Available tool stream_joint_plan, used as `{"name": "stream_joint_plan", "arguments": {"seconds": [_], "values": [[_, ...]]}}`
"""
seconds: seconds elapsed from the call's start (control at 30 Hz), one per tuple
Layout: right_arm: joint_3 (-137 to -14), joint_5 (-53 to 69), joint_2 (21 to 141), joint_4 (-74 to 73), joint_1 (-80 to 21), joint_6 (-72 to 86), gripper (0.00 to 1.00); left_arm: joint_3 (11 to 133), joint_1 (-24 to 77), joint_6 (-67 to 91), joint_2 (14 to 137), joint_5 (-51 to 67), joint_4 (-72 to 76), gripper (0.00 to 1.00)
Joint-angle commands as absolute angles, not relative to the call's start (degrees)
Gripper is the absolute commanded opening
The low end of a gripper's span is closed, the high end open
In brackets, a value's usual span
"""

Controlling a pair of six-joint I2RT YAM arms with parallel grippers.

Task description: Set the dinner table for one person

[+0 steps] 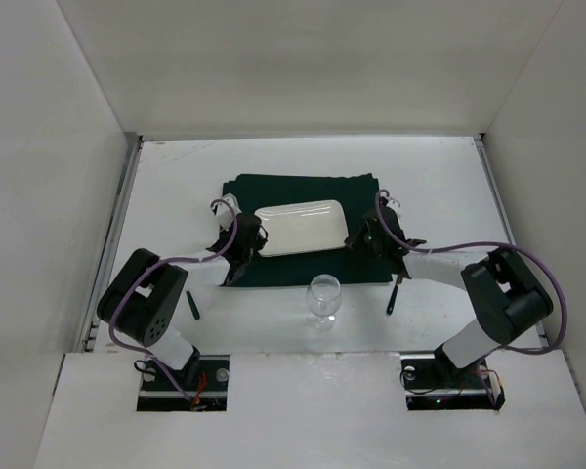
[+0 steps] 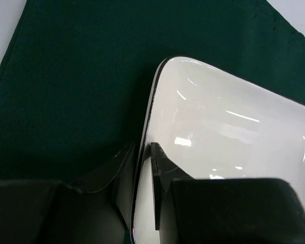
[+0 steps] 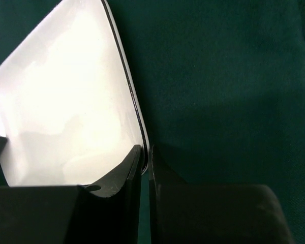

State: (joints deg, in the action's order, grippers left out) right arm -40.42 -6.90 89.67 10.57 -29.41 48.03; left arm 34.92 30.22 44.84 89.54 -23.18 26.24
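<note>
**Reporter:** Where does everything sit?

**Photographer:** From overhead, the white table (image 1: 176,176) carries a green placemat (image 1: 293,188) mid-table. A white plate (image 1: 298,227) lies on it, with a glass (image 1: 323,298) at its near edge.

**Reporter:** And the claws?

**Photographer:** Only the wrist cameras show that. The left claw (image 2: 141,148) pinches the plate's left rim, and the right claw (image 3: 145,150) pinches its right rim.

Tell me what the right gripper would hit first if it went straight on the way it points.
Probably the placemat: the right gripper pinches the plate by its rim, and past its fingers lies only green cloth, though depth is unclear.
</note>
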Motion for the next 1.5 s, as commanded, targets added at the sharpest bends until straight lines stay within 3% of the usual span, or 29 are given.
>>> {"name": "stream_joint_plan", "arguments": {"seconds": [0.0,0.57,0.77,0.93,1.1,1.2,1.33,1.4,1.47], "values": [[-39.8,-8.1,88.2,12.7,-31.5,48.1,0.07,38.8,29.3,44.4,90.2,-24.4,30.0,0.14],[-35.9,-10.4,87.4,14.5,-34.8,49.6,0.08,40.3,28.4,45.1,93.5,-23.6,34.2,0.13],[-35.2,-10.5,85.7,13.9,-35.2,49.8,0.10,39.4,28.1,45.4,94.2,-23.5,35.3,0.17],[-34.9,-10.5,84.7,13.7,-34.9,48.9,0.23,37.9,28.3,45.4,92.3,-24.5,35.5,0.21],[-35.2,-10.2,81.6,10.9,-34.2,46.9,0.35,34.8,28.3,45.4,88.7,-24.7,35.5,0.35],[-35.0,-11.3,75.1,6.5,-34.1,44.7,0.48,30.6,28.0,45.5,82.4,-24.8,35.0,0.38],[-37.4,-13.8,64.1,-2.5,-34.4,39.3,0.56,24.4,27.5,45.0,72.6,-25.9,33.9,0.38],[-40.0,-15.1,58.5,-8.7,-35.1,36.7,0.55,22.3,27.3,45.1,69.4,-26.4,31.0,0.35],[-43.2,-15.1,53.3,-14.9,-37.1,33.6,0.45,20.4,26.3,45.7,67.7,-26.2,28.0,0.31]]}}
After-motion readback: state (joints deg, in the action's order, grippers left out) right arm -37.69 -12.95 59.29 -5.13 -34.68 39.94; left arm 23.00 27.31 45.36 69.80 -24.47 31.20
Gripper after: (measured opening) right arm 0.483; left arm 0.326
